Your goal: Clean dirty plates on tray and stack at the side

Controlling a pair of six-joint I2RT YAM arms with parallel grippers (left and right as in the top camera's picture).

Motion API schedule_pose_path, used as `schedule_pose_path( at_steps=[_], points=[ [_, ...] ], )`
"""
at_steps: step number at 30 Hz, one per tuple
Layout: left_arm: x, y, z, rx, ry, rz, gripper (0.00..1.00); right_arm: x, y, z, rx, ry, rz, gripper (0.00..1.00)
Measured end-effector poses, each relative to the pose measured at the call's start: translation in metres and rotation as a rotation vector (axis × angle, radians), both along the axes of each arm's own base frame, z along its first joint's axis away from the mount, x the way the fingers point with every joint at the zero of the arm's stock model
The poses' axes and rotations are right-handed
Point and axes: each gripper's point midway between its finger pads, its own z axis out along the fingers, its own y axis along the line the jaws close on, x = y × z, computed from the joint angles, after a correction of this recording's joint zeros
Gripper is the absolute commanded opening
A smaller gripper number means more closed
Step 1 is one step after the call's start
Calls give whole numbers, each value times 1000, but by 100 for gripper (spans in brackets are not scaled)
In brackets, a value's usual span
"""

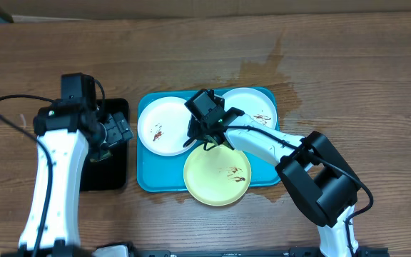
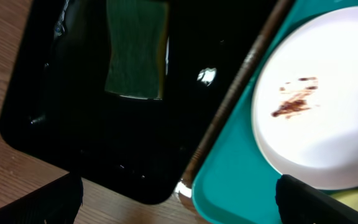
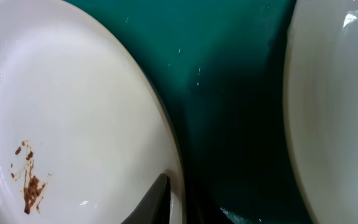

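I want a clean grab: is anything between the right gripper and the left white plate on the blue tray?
Nothing visible stands between them. The right gripper is at the inner rim of the left white plate, one finger at its edge; beside it lies a strip of bare tray, then another plate.

I see two trays side by side.
A green sponge (image 2: 135,53) lies in the black tray (image 2: 104,149); a brown-smeared white plate (image 2: 328,112) sits in the turquoise tray (image 2: 229,180).
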Motion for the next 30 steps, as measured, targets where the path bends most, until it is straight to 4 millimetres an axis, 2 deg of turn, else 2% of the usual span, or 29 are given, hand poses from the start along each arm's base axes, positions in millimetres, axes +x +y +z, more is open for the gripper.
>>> schedule_pose_path(
  at_steps=[6, 7, 9, 12, 15, 17, 19, 21, 27, 29, 30],
  points=[
    [3, 24, -53, -19, 161, 80, 100, 1, 0, 1, -2, -10, 9, 12],
    [1, 30, -69, -27, 208, 101, 99, 1, 0, 1, -3, -11, 11, 12],
    [1, 37, -82, -32, 237, 118, 95, 1, 1, 1, -3, -12, 12, 12],
    [7, 46, -99, -34, 248, 135, 79, 2, 1, 1, -4, -14, 15, 12],
    [9, 50, -108, -33, 255, 120, 58, 2, 1, 1, -3, -14, 15, 12],
    [16, 52, -117, -29, 248, 107, 56, 2, 1, 1, -3, -14, 15, 13],
    [22, 54, -122, -22, 234, 93, 34, 2, 1, 1, -3, -14, 15, 13],
    [26, 56, -125, -17, 222, 73, 22, 2, 1, 1, -3, -14, 15, 13],
    [52, 60, -127, 0, 129, -7, 24, 2, 1, 1, -4, -15, 17, 16],
    [56, 59, -126, 0, 116, -53, 37, 2, 1, 1, -4, -15, 18, 16],
    [56, 59, -126, 1, 116, -65, 39, 2, 1, 1, -4, -15, 18, 16]
  ],
)
